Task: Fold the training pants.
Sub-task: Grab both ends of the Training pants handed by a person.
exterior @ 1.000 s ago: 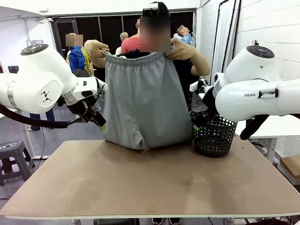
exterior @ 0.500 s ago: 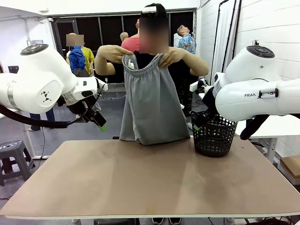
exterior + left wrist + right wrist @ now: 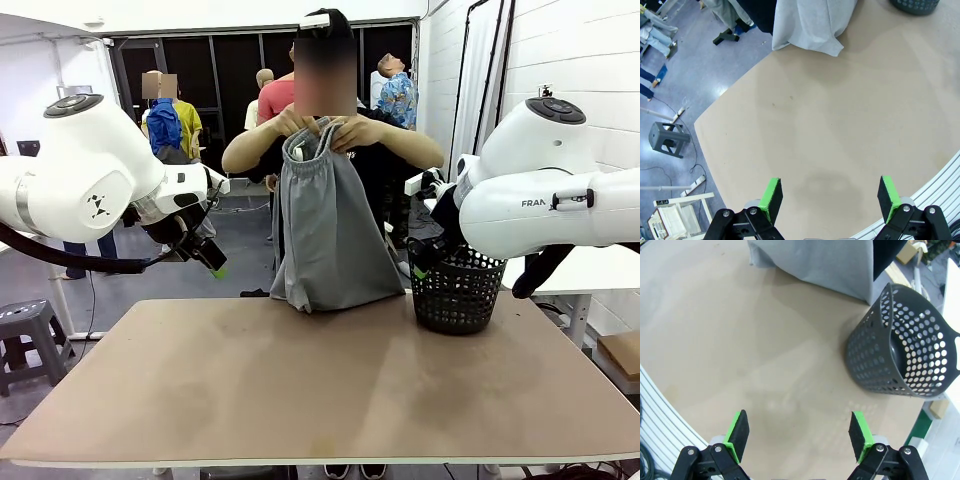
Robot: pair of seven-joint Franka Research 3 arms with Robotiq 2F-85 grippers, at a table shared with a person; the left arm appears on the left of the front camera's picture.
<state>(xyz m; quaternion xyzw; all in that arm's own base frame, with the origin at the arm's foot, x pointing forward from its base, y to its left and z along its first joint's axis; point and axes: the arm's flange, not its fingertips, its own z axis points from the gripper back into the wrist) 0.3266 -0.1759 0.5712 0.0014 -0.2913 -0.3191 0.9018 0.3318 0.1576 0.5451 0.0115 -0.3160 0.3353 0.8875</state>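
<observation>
A person across the table holds up the light grey training pants [image 3: 325, 225], both hands pinching the gathered waistband together at chest height. The pants hang doubled lengthwise, and their lower edge reaches the table's far edge. They also show at the top of the left wrist view as grey training pants [image 3: 807, 22] and in the right wrist view as grey training pants [image 3: 815, 260]. My left gripper [image 3: 214, 264] hovers above the table's far left, apart from the cloth. My right gripper [image 3: 420, 268] hangs beside the basket. In the wrist views the left gripper [image 3: 830, 195] and right gripper [image 3: 799, 435] stand open, holding nothing.
A black mesh basket [image 3: 457, 290] stands at the table's far right, seen as a dark basket [image 3: 905, 355] in the right wrist view. The tan table [image 3: 300, 390] spreads bare in front of the pants. A grey stool [image 3: 25, 330] sits on the floor to the left.
The person has brought both hands together, narrowing the spread pants into a lengthwise half fold. Neither arm has moved.
</observation>
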